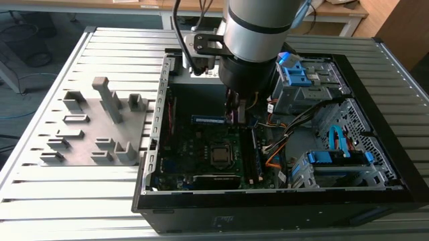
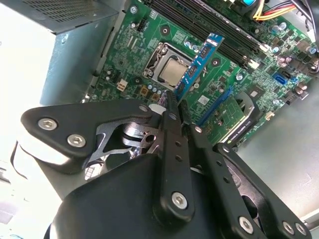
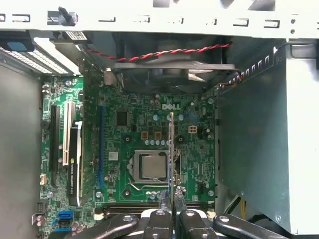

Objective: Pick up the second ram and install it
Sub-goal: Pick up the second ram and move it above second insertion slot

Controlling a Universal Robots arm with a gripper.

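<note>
Slatted metal table (image 1: 80, 211) under everything, with an open computer case (image 1: 268, 213) lying flat on it. My gripper (image 2: 176, 101) is down inside that case, fingers (image 2: 172, 129) pinched narrow on one end of the memory stick (image 2: 199, 62). So I've got it clamped by the tip and the rest pokes out away from me, standing on edge. Its long axis runs roughly level over the green board (image 3: 149, 107), just beside the processor (image 3: 151, 167), and its free end points at the fan (image 3: 169, 72), which is toward the exterior view's left. It lies crosswise to the black memory slots (image 2: 192, 15), not lined up with them. Can't tell if its lower edge touches the board. Further out, a grey plate with blocks (image 1: 94, 125) sits on the table just beside the case, on the exterior view's left. Wooden desks (image 1: 100, 5) run along the back of the room.
</note>
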